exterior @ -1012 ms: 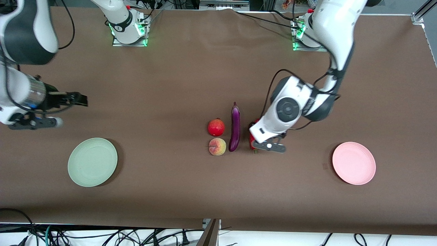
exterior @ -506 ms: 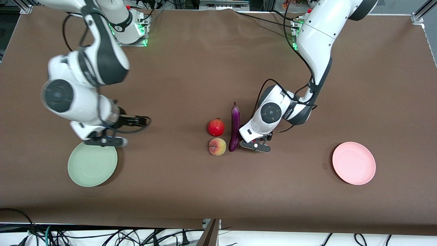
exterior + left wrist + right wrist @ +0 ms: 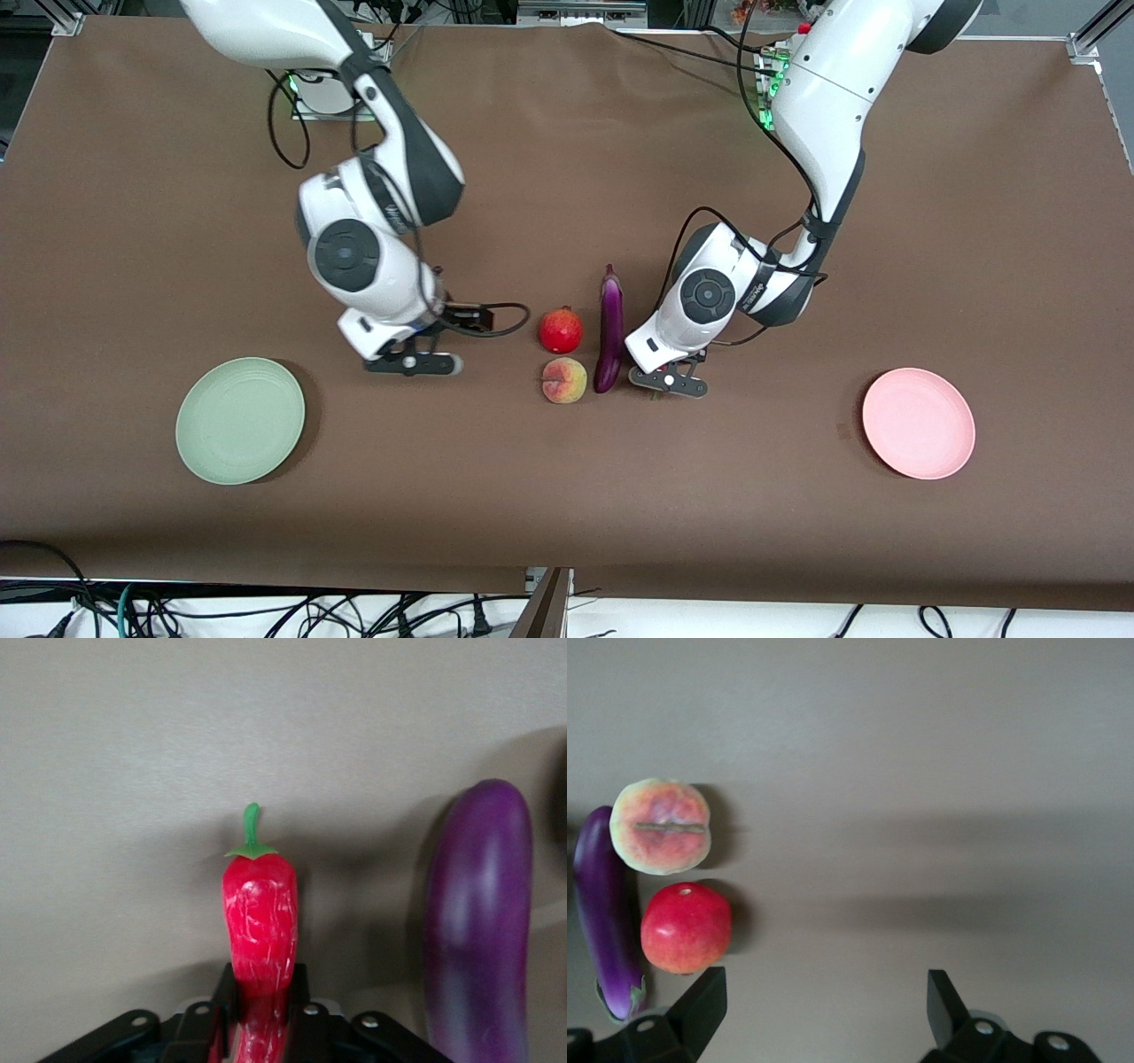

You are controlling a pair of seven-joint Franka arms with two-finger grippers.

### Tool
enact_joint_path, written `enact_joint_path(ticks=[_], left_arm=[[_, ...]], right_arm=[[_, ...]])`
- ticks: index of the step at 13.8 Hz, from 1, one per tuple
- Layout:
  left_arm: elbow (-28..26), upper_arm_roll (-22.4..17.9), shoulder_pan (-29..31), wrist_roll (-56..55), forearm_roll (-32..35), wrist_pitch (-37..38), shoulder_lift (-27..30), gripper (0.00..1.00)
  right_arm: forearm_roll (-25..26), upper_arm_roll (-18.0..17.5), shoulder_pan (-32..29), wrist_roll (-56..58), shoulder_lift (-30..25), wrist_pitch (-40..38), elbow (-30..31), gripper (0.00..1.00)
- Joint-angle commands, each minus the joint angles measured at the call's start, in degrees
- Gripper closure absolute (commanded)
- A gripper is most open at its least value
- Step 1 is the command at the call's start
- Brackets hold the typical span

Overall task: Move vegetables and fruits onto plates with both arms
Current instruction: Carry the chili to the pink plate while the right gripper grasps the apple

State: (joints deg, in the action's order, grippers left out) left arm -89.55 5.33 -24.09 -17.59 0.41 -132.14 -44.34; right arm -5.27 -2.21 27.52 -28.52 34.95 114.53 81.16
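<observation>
Chili pepper (image 3: 260,921): lower end hiding between clenching left hand (image 3: 259,1014), stem pointing away lengthwise; right hand (image 3: 824,1010) hovering released.

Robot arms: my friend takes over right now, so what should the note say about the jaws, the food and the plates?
Left gripper: jaws shut on the curved red chili pepper with a green stem, down at the table beside the long glossy purple eggplant.
Right gripper: jaws open, empty, over bare table toward the right arm's end from the fruits.
Round red pomegranate-like fruit and yellow-pink peach sit beside the eggplant, peach nearer the front camera.
Pale green round plate and pale pink round plate: both empty.
Done: chili gripped. Left: move all four.
</observation>
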Motion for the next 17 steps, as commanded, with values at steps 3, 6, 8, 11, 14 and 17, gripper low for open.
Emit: enact_joint_path(ticks=[3, 6, 8, 11, 14, 17], left_arm=[[1.74, -1.55, 5.96, 0.27, 0.21, 12.94, 8.64, 1.00], [4.20, -2.78, 11.50, 1.67, 7.12, 19.89, 9.45, 0.99], [4.30, -2.79, 15.54, 4.04, 11.53, 19.99, 9.45, 0.99], [7.44, -2.70, 22.65, 8.18, 15.50, 19.21, 7.00, 0.89], [8.25, -3.13, 26.18, 8.36, 15.77, 16.41, 4.27, 0.89], [7.90, -3.49, 30.23, 11.17, 16.73, 6.41, 1.28, 0.82]], right_arm=[[-3.67, -0.68, 2.18, -0.04, 4.60, 6.57, -0.30, 0.00], [-8.27, -0.69, 4.11, 0.13, 6.88, 11.66, -0.21, 0.00], [-8.27, -0.69, 4.99, 0.04, 8.64, 14.31, -0.30, 0.00], [-8.36, -0.69, 6.31, -0.04, 10.57, 16.42, -0.30, 0.00], [-8.36, -0.77, 6.84, -0.04, 11.02, 17.66, -0.30, 0.00], [-8.36, -0.77, 7.02, -0.83, 11.02, 17.66, -0.30, 0.00]])
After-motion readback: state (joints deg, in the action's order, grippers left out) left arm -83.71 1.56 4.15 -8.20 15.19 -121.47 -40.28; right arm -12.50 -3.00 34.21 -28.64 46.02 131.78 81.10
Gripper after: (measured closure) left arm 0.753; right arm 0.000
